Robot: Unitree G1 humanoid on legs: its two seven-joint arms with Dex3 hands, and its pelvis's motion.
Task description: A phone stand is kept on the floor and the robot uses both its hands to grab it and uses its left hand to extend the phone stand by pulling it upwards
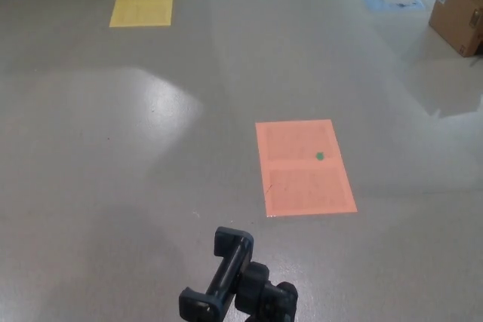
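Neither hand shows, so we cannot tell their finger state. Nearest us, the phone stand point(234, 280) rises at the bottom edge, clamp up, seemingly placed within reach. Beyond: orange sheet point(304, 167), then yellow sheet point(142, 4).

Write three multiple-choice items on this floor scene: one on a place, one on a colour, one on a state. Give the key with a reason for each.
1. Where is the phone stand?
A. bottom centre of the view
B. on the yellow sheet
C. beside the cardboard box

2. What colour is the dot on the orange sheet?
A. red
B. green
C. black

3. Is a robot hand on the stand?
A. the left one holds it
B. both hold it
C. no robot hand is in view

Key: 1 A, its black clamp rises at the lower edge, apart from the yellow sheet and the cardboard box. 2 B, the spot is green. 3 C, the stand is untouched.
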